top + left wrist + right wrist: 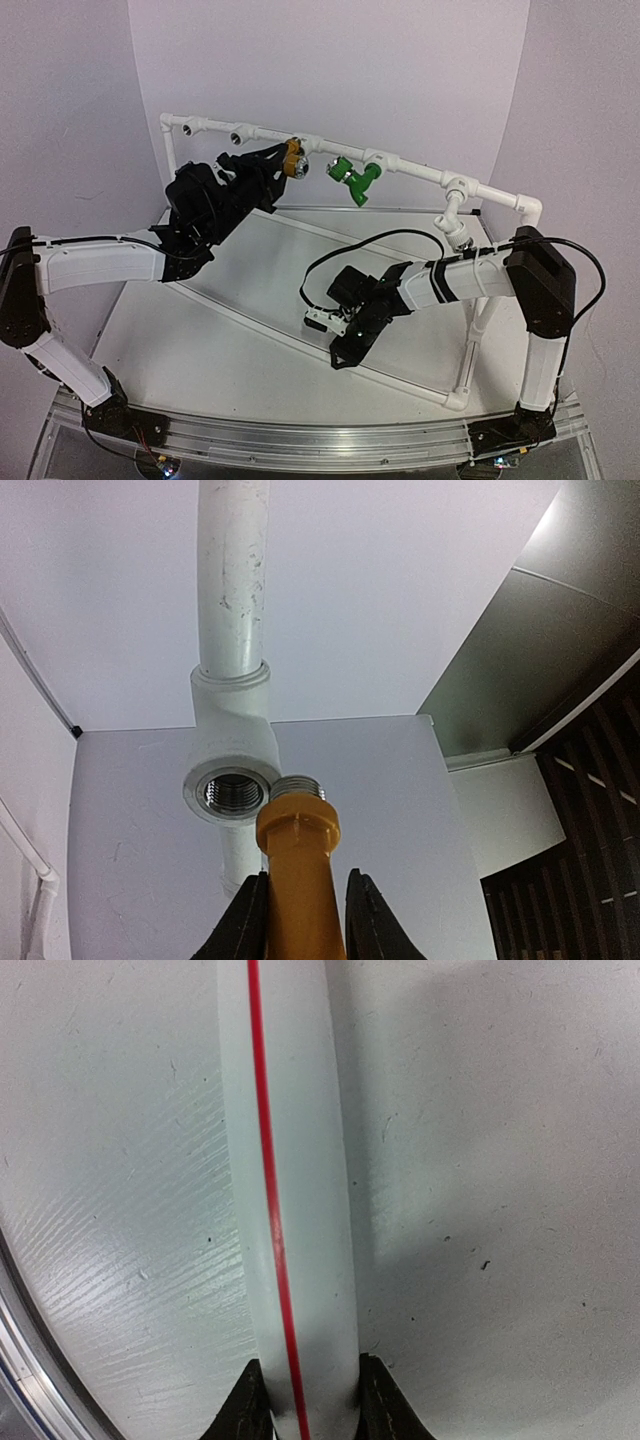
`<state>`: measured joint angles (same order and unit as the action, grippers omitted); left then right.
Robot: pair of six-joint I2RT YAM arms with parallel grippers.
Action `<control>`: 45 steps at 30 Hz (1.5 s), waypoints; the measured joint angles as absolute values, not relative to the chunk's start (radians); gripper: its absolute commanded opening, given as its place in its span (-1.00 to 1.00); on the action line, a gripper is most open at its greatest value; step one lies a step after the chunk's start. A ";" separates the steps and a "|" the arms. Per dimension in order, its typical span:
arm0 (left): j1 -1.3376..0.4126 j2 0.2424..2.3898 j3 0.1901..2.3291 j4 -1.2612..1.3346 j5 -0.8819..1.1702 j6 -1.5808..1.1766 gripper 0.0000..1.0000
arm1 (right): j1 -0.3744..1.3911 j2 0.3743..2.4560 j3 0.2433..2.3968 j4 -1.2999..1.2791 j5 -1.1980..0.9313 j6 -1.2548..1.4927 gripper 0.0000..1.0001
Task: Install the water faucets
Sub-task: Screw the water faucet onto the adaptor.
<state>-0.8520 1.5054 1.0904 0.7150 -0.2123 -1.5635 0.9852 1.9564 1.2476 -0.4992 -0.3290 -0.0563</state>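
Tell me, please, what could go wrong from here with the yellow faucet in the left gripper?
1. The yellow faucet has its threaded end beside the socket, not centred on it: it may hit the rim or cross-thread.
2. The right gripper clamps only the red-striped pipe; pushing might shift it if that grip slips.

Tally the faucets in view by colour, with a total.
Yellow faucet: 1, held in the left claw
Green faucet: 1, on the pipe frame
White faucet: 1, on the right of the pipe frame
Total: 3
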 measured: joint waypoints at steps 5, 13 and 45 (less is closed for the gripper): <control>-0.852 1.499 1.071 0.731 -0.212 -1.566 -1.00 | 0.985 1.956 1.248 -0.500 -0.329 -0.057 -1.00; -0.852 1.499 1.031 0.727 -0.212 -1.570 -1.00 | 0.985 1.957 1.248 -0.500 -0.329 -0.057 -1.00; -0.898 1.540 1.204 0.499 -0.359 -1.571 -1.00 | 0.988 1.962 1.267 -0.516 -0.319 -0.057 -1.00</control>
<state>-0.8982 1.5396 1.2039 0.4987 -0.3593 -1.5709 0.9880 1.9617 1.2673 -0.5163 -0.3191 -0.0569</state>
